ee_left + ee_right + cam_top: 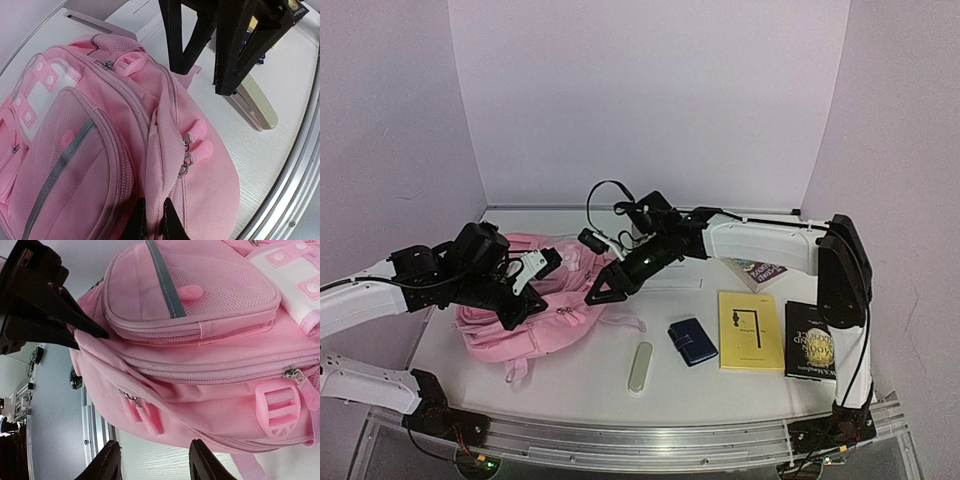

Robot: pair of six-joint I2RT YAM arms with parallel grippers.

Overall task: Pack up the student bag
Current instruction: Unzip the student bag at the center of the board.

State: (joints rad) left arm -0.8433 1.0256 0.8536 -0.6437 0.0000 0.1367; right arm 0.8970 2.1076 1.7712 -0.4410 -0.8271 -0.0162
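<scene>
The student bag, a large pink backpack, lies on the left part of the table. My left gripper is shut on a raised fold of its fabric, just below two pink zip pulls. In the top view the left gripper sits on the bag's middle. My right gripper hangs at the bag's right edge. Its jaws stand open in the right wrist view, the right gripper holding nothing, over bare table just short of the bag's side and the zip pulls.
A beige pencil case lies near the front edge, with a small blue notebook to its right. Further right are a yellow book and a black book. Another book lies under the right arm.
</scene>
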